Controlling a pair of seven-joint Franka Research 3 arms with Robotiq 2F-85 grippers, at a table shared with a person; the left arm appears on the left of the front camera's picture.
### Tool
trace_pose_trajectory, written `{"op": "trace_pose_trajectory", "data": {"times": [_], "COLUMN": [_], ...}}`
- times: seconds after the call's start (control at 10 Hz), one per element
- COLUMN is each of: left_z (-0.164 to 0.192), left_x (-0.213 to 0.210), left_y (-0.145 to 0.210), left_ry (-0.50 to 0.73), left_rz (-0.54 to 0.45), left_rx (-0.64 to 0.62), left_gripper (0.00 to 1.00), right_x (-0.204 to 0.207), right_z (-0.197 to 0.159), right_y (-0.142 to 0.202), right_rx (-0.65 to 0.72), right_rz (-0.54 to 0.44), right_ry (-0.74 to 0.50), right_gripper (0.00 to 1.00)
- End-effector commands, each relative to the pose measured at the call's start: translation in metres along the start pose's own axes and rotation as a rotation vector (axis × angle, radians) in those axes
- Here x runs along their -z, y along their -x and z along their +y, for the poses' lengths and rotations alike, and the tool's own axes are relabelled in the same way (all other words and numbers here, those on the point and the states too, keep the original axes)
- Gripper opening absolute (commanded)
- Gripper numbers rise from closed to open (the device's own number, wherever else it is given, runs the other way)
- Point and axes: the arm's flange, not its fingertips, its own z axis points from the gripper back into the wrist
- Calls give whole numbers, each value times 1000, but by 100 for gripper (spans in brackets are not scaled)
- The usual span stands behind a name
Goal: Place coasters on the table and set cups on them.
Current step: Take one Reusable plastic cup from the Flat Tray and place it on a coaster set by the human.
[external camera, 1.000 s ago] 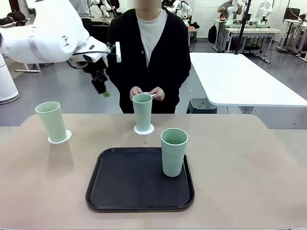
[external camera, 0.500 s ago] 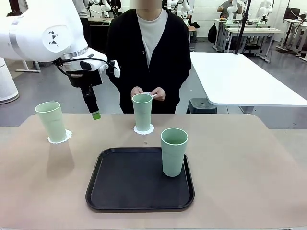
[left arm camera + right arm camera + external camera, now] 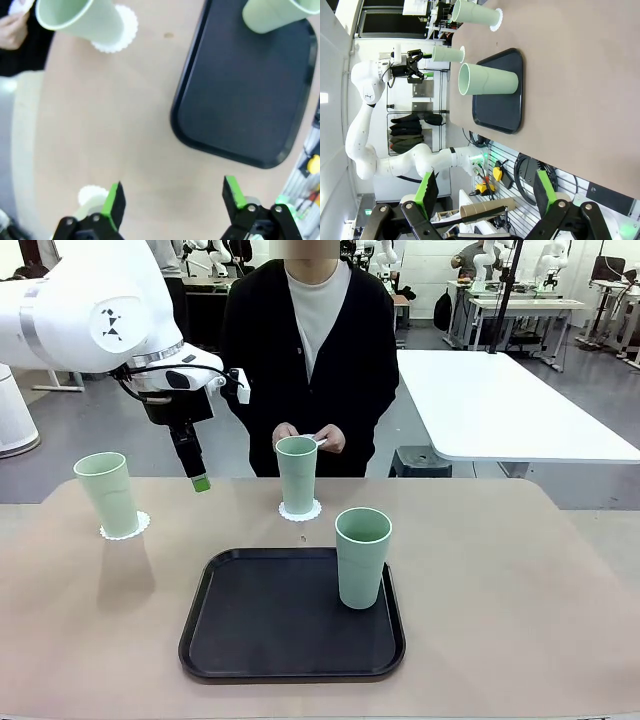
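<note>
Grey floor [image 3: 60,430], white table [image 3: 500,410] at right, workbenches [image 3: 520,305] apparently farther back

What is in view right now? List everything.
cups: three, pale green; one on the tray, one on each coaster
coasters: two, white; left and far middle of the table
tray: one, black; near middle
table: one, beige
side table: one, white; behind, at the right
person: one, black cardigan; far side
hands: two, holding something small and white
left gripper: one, black with green pads; open, above the table's left part
right gripper: one, same colours; open, holding nothing
</note>
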Motion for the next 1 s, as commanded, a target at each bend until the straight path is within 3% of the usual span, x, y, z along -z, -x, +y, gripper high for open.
{"op": "trace_pose_trajectory", "data": {"times": [0.0,0.2,0.3,0.4,0.5,0.6,0.8,0.9], "left_z": [-1,0,-8,-24,-16,1,2,9], "left_x": [-4,0,-20,-18,-22,-35,-39,-48], "left_y": [-1,0,10,48,91,118,164,184], "left_ry": [-7,0,-58,-89,-118,-72,45,250], "left_rz": [17,0,-80,-140,-184,-233,-281,-478], "left_rx": [-14,0,-164,-389,-541,-631,-737,-763], "left_gripper": [100,100,100,100,100,100,100,100], "right_x": [0,0,0,0,0,0,0,0], "right_z": [0,0,0,0,0,0,0,0], "right_y": [0,0,0,0,0,0,0,0], "right_rx": [-4,-4,-4,-4,-4,-4,-4,-4], "right_rz": [0,0,0,0,0,0,0,0], "right_ry": [-8,-8,-8,-8,-8,-8,-8,-8], "right_gripper": [100,100,100,100,100,100,100,100]}}
